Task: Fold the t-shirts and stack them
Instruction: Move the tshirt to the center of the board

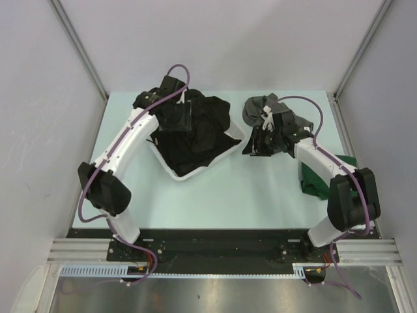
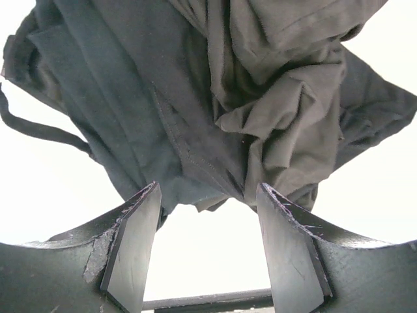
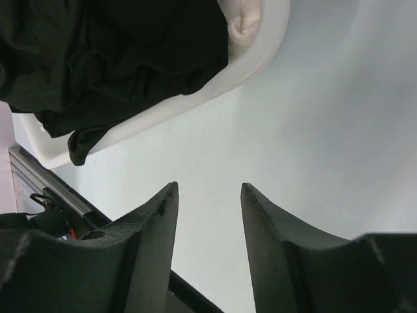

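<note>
Several black t-shirts (image 1: 203, 130) lie heaped in the white basket (image 1: 181, 173). My left gripper (image 1: 174, 122) hangs over the heap's left side. In the left wrist view its fingers (image 2: 133, 248) stand open, and the rumpled dark fabric (image 2: 247, 98) lies just past the tips of the left gripper (image 2: 208, 186), with nothing between them. A charcoal grey t-shirt (image 1: 255, 109) is bunched at the back right, partly hidden by my right arm. My right gripper (image 1: 255, 145) is in front of it, open and empty (image 3: 209, 184) over bare table. A dark green t-shirt (image 1: 318, 177) lies crumpled at the right.
In the right wrist view the basket's rim (image 3: 260, 39) and its black shirts (image 3: 111, 59) sit ahead and to the left. Grey walls close the table on three sides. The black base rail (image 1: 215, 241) runs along the near edge.
</note>
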Robot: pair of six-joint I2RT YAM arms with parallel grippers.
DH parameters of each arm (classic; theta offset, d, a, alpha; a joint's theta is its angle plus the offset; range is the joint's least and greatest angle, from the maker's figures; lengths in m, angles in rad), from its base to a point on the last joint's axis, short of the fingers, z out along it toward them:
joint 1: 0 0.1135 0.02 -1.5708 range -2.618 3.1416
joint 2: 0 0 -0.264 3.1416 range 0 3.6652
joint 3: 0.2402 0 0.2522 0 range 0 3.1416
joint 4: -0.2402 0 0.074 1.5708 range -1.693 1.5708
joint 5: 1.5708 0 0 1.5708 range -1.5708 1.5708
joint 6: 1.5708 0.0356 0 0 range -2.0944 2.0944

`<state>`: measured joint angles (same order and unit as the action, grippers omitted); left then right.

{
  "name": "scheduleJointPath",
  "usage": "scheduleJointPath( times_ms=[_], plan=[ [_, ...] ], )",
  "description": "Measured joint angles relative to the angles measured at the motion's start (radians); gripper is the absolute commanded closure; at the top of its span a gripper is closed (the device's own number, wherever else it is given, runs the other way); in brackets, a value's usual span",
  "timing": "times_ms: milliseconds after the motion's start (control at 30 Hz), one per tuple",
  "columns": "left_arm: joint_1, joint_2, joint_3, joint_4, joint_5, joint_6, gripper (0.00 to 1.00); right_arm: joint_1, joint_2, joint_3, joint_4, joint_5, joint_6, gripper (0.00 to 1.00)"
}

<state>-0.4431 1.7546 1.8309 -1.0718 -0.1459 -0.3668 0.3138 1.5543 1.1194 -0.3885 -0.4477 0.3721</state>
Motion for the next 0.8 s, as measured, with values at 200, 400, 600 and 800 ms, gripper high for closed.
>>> scheduleJointPath(
  times_ms=[200,400,600,800],
  plan=[
    [0.000,-0.063,-0.013,0.005,-0.001,0.000,0.34,0.000,0.065,0.013,0.037,0.005,0.000,0.52],
    [0.000,-0.122,-0.038,0.005,-0.008,0.000,0.34,0.000,0.144,0.020,0.078,0.014,0.002,0.52],
    [0.000,-0.164,-0.078,0.008,-0.009,0.000,0.34,0.000,0.201,0.056,0.120,0.010,0.021,0.72],
    [0.000,-0.173,-0.122,0.006,-0.016,0.000,0.34,0.008,0.271,0.130,0.122,0.000,0.019,0.94]
  ],
)
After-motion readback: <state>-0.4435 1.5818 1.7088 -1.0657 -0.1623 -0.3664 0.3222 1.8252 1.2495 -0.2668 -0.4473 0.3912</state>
